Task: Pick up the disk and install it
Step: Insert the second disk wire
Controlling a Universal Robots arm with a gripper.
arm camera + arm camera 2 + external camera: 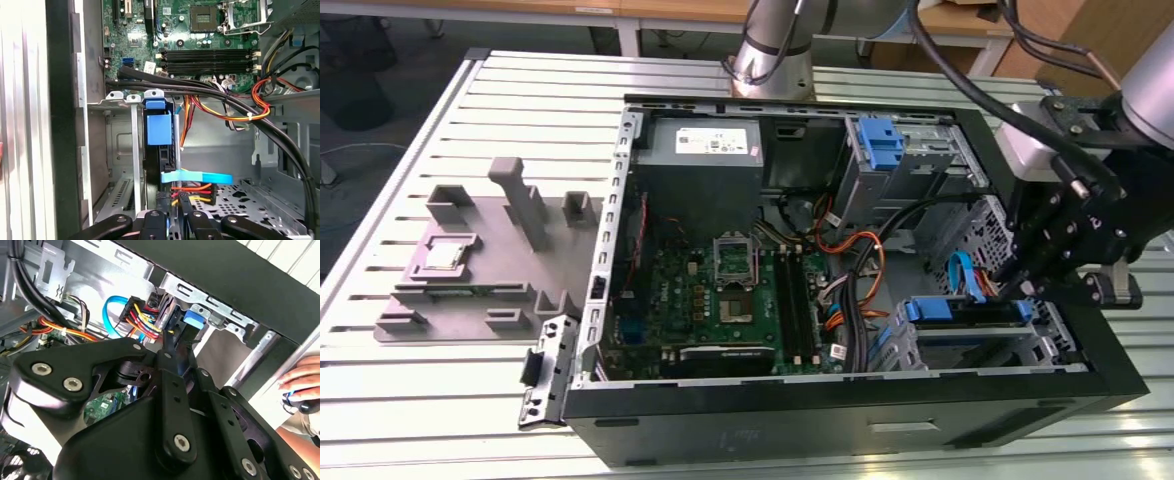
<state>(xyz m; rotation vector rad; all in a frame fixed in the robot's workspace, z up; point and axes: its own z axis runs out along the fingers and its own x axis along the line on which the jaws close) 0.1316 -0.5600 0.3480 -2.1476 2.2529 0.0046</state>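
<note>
The gripper, whose grip I cannot tell, hovers over the disk seated edge-up in the case's corner drive bay, so installation looks nearly complete and calls for a firm final seating.

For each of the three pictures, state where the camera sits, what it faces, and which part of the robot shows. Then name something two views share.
Exterior view: off the arm, above the open computer case, facing down; arm and gripper show.
First wrist view: on the arm, facing the drive bay and motherboard; finger bases show.
Second wrist view: behind the gripper's linkage; a person's hand shows.
Shared: the blue cable.
</note>
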